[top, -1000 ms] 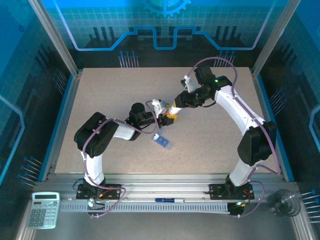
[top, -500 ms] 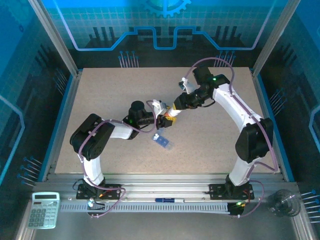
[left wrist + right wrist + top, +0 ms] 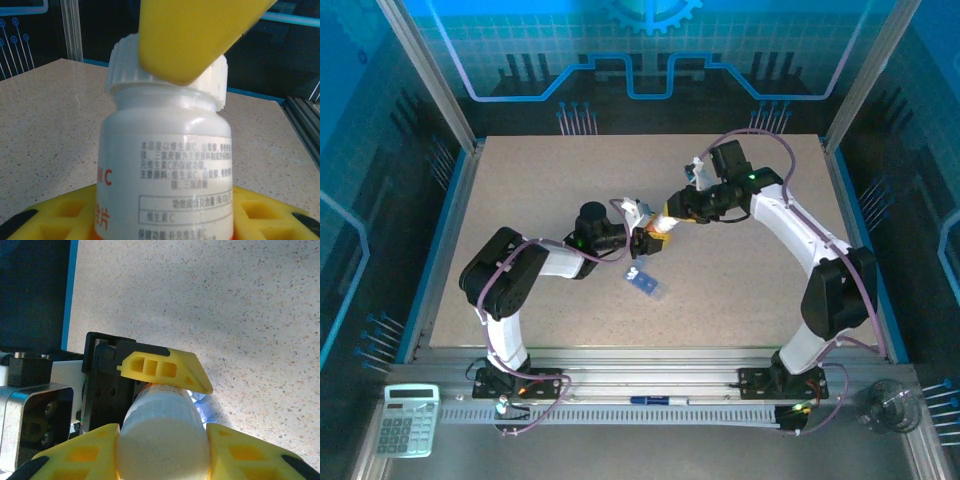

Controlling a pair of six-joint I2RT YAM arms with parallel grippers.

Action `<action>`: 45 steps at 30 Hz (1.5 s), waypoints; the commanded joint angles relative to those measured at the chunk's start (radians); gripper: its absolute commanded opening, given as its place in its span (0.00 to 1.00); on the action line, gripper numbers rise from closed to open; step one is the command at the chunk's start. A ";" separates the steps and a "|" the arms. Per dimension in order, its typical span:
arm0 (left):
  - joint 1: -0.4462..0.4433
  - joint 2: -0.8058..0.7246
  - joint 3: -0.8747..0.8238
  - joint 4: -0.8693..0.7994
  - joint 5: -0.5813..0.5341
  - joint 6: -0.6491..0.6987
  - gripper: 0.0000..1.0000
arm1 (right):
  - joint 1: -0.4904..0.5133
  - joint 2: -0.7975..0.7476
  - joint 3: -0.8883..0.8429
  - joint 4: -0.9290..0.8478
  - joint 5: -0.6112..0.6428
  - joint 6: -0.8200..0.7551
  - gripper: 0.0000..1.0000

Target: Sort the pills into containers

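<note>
A small white bottle [image 3: 656,236] with a white label [image 3: 165,170] is held above the table's middle, between both grippers. My left gripper [image 3: 165,222] is shut on the bottle's body, with yellow fingers [image 3: 165,369] on either side. My right gripper [image 3: 162,457] is shut on the bottle's ribbed white cap [image 3: 162,440]; one of its fingers [image 3: 190,35] lies across the cap [image 3: 125,70]. The containers, one translucent blue pill box [image 3: 646,283], lie on the table just below the bottle; a corner of the pill box [image 3: 202,407] shows. The pills are hidden.
The speckled table [image 3: 540,190] is bounded by blue side rails and a metal front rail. A calculator [image 3: 407,420] and a pen [image 3: 655,401] lie on the front ledge, outside the work area.
My right arm's elbow and wrist have shifted a little to the right while its gripper stays on the cap. The left arm and bottle have barely moved.
</note>
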 commanded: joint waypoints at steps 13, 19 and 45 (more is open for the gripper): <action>-0.020 -0.064 0.061 0.094 0.086 0.017 0.00 | 0.057 0.087 0.048 -0.096 0.047 -0.067 0.40; -0.021 -0.075 0.067 0.068 0.096 0.021 0.00 | 0.059 0.124 0.094 -0.132 0.046 -0.103 0.41; -0.019 -0.055 0.047 0.085 0.041 0.004 0.00 | 0.050 -0.014 0.027 0.010 0.059 0.079 0.70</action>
